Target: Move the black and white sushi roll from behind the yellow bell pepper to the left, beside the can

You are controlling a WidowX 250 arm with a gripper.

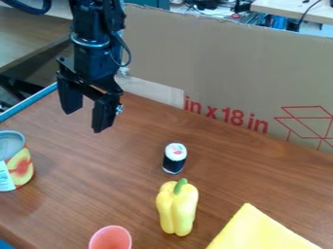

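Black and spread wide, the hand hangs over the upper left of the table in the camera view. A sushi roll stands to its lower right, a can to its lower left; farther down are a yellow pepper, pink cup and yellow cloth.
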